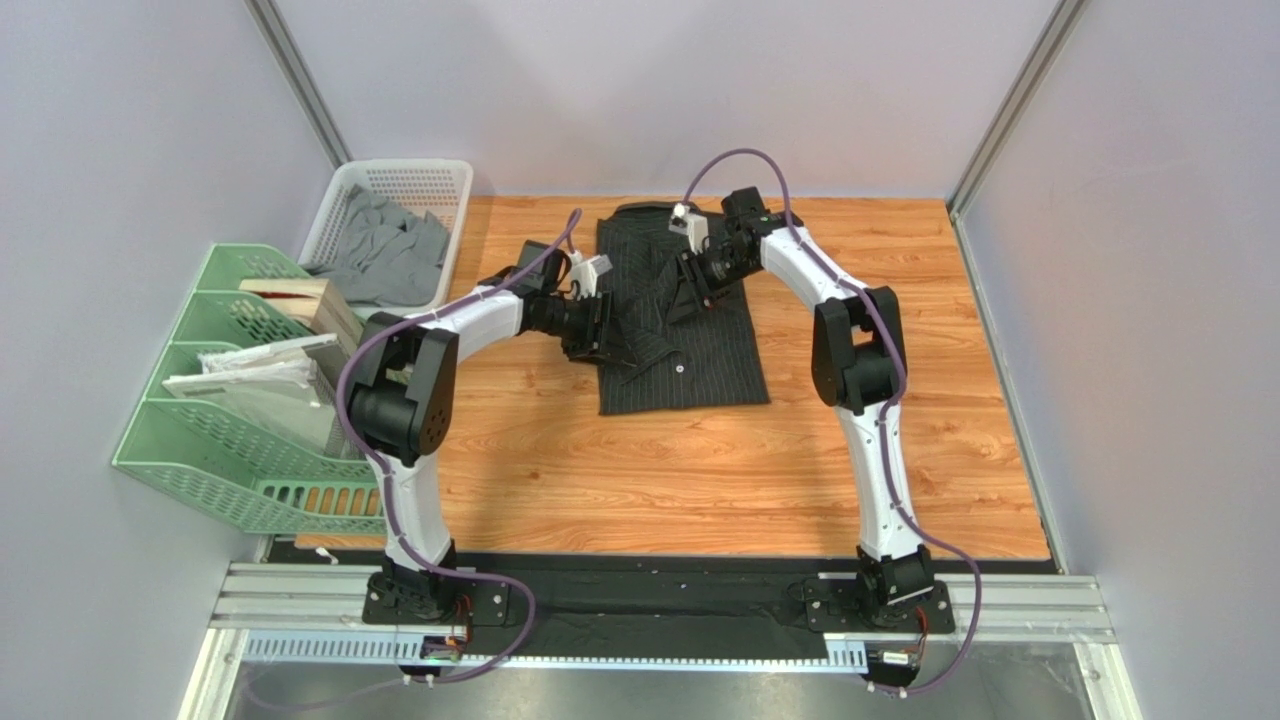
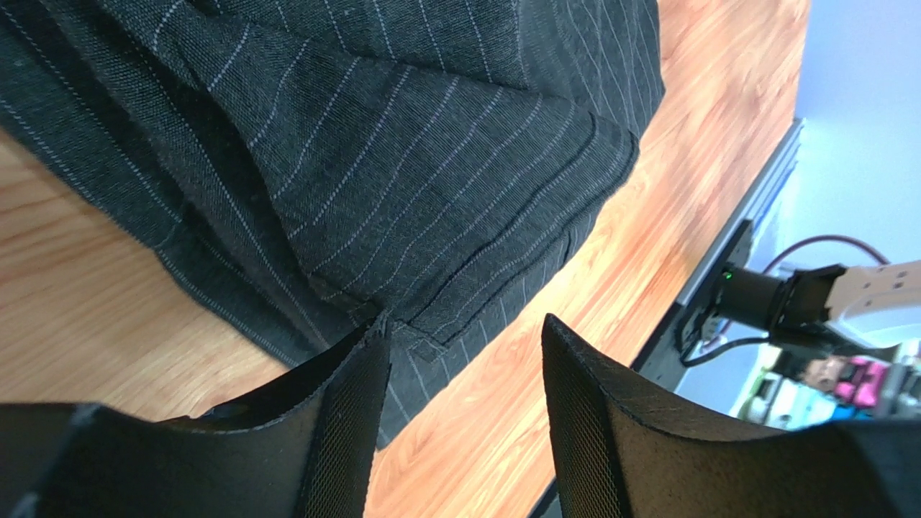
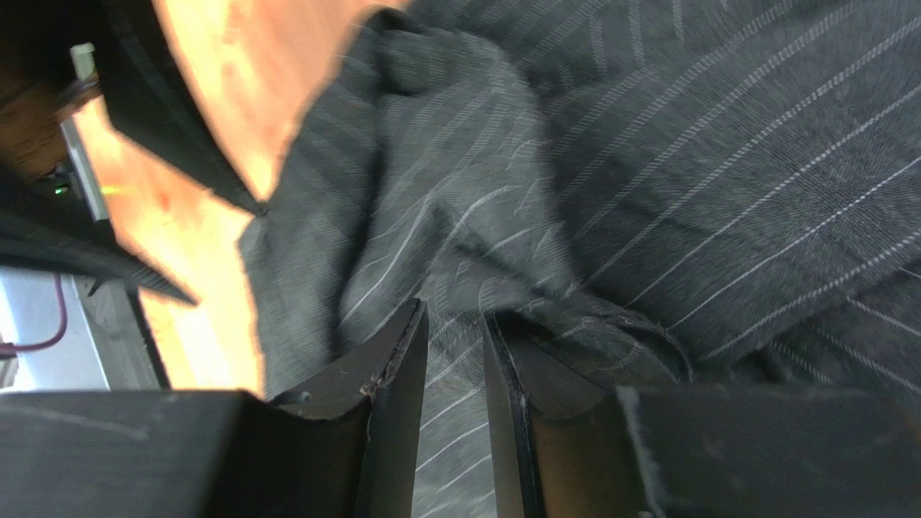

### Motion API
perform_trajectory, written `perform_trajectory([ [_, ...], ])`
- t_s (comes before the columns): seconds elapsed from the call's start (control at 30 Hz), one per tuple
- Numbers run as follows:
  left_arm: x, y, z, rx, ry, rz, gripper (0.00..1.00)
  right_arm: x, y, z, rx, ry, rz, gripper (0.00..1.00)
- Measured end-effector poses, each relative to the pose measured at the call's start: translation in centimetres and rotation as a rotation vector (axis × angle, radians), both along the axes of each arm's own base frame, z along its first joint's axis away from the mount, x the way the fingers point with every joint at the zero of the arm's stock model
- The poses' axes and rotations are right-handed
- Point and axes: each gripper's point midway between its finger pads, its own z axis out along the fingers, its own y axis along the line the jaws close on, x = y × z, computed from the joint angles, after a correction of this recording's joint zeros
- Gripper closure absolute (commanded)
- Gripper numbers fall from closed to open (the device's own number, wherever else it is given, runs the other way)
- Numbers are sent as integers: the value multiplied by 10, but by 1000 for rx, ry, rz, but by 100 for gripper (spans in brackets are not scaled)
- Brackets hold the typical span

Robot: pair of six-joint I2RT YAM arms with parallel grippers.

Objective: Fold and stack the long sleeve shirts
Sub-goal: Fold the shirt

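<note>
On the wooden table (image 1: 601,465) lies one pinstriped shirt (image 1: 691,360). The right gripper (image 3: 454,315) pinches its fabric; the left gripper (image 2: 465,324) stands open.

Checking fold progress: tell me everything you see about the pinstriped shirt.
The shirt is charcoal woven fabric with fine pale pinstripes, partly folded into a long rectangle, flat on the wooden table toward the far middle. The right gripper pinches a bunched fold; the left gripper stands open at its edge.
</note>
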Motion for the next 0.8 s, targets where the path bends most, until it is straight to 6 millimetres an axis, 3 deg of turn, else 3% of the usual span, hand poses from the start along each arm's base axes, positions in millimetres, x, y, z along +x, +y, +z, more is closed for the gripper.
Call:
perform_trajectory([
  [0.2,-3,-3,-14,2,67,36,37,0,-1,-39,-34,77,-26,69],
  [0.47,-19,1,-32,15,145,67,31,1,-1,-40,-38,78,-37,69],
  [0.63,-10,-6,-25,-11,126,87,37,1,-1,-40,-38,79,-37,69],
  [0.8,14,-19,-1,-67,42,92,41,1,-1,-40,-37,79,-37,68],
])
